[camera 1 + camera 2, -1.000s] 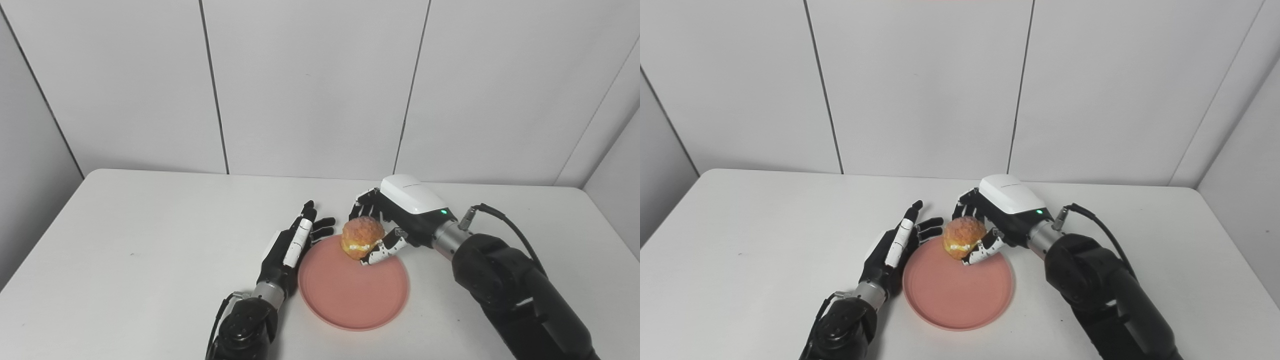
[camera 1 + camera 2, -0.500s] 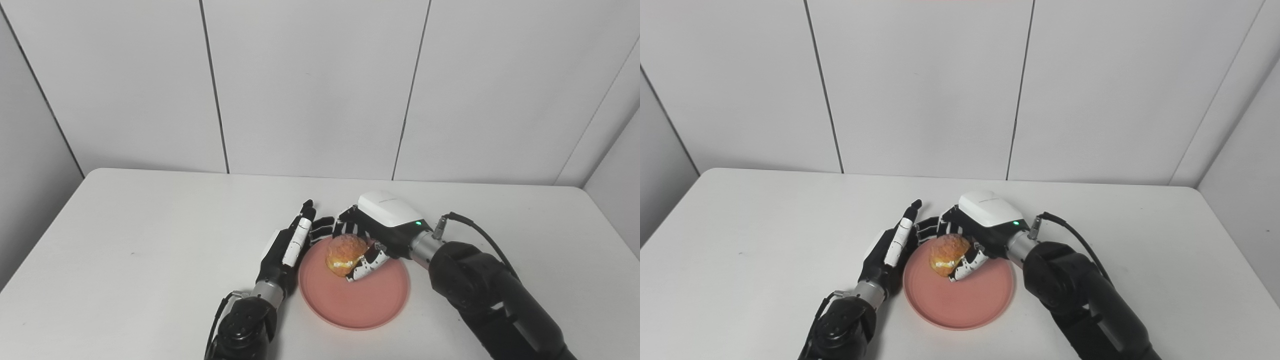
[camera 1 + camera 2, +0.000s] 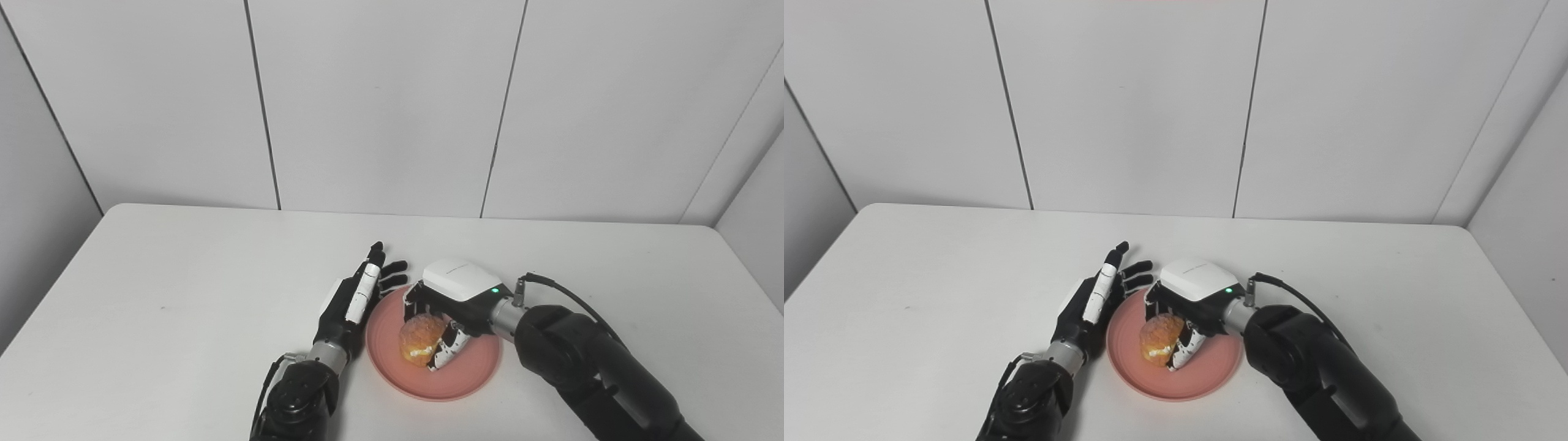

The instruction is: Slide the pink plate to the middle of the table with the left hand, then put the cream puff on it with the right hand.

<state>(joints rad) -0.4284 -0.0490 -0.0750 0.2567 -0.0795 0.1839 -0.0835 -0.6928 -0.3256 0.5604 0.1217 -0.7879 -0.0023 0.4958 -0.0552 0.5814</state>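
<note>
The pink plate (image 3: 471, 376) lies near the middle of the white table, toward its front. A golden cream puff (image 3: 420, 339) with a white cream seam sits low over the plate's centre, in the grip of my right hand (image 3: 450, 312); I cannot tell whether the puff touches the plate. The right hand is shut on the puff, its white back facing up and its fingers curled around it. My left hand (image 3: 355, 300) is open, fingers stretched flat and pointing away, resting along the plate's left rim.
The white table (image 3: 153, 288) runs wide to the left and right of the plate. A grey panelled wall stands behind the table's far edge. A black cable (image 3: 569, 297) loops off my right wrist.
My right hand has carried the cream puff from above the plate's far rim toward me and down over the plate's centre. The left hand has stayed beside the plate.
</note>
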